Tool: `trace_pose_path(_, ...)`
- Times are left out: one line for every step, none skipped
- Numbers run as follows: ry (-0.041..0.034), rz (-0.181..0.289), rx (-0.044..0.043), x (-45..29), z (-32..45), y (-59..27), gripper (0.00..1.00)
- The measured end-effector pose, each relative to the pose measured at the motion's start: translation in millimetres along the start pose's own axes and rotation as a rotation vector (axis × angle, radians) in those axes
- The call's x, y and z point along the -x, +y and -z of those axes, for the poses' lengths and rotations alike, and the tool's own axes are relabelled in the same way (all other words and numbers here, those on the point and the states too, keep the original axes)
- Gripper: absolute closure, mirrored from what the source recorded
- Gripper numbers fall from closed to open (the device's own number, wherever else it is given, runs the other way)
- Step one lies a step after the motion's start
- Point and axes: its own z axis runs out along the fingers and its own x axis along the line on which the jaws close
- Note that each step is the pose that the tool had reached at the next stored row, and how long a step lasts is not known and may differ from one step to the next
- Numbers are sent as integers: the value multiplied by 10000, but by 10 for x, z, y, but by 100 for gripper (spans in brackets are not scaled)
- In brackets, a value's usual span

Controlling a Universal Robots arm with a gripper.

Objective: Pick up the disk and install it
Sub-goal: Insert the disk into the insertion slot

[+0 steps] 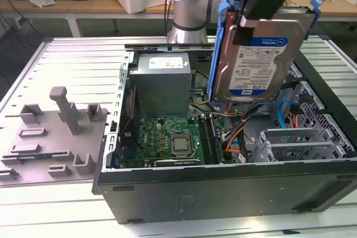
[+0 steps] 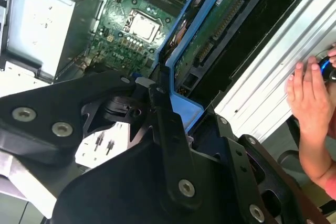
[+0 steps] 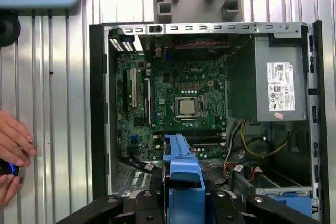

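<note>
The disk (image 1: 259, 54), a silver hard drive with a white-and-blue label in a bright blue carrier frame (image 1: 218, 48), hangs tilted on edge above the open computer case (image 1: 223, 185). My gripper (image 1: 251, 26) is shut on the disk's upper end, black fingers on both faces. In the second wrist view the fingers (image 2: 160, 114) clamp the blue frame (image 2: 197, 30), and the drive's green circuit board (image 2: 210, 35) shows. In the first wrist view the carrier (image 3: 181, 179) points down toward the case interior, over the motherboard's (image 3: 184, 106) near edge.
Inside the case sit a grey power supply (image 1: 162, 79), the motherboard (image 1: 170, 140), loose cables (image 1: 228, 132) and a metal drive cage (image 1: 301, 140). A grey fixture with pegs (image 1: 53, 135) lies at the exterior view's left. A person's hand (image 3: 10, 148) rests on the slatted table (image 3: 63, 103) beside the case.
</note>
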Motion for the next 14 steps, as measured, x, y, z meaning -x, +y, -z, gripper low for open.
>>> trace_pose_path(0,1,0,-12,1,-28,63)
trace_pose_path(0,-1,0,-35,3,-78,63)
trace_pose_path(0,-1,0,-55,5,-121,63)
trace_pose_path(-1,1,1,-71,6,-158,63)
trace_pose_path(-1,1,0,-83,7,-185,63)
trace_pose_path(-1,0,0,-97,8,-216,63)
trace_pose_path(-1,-1,0,-109,9,-241,63)
trace_pose_path(0,0,1,-128,11,-283,63)
trace_pose_path(-1,0,0,-142,11,-314,63)
trace_pose_path(0,1,0,-155,12,-343,63)
trace_pose_path(-1,0,0,-168,13,-368,63)
trace_pose_path(0,-1,0,-180,14,-393,63)
trace_pose_path(0,0,0,-203,15,-439,63)
trace_pose_path(0,0,0,-216,15,-464,63)
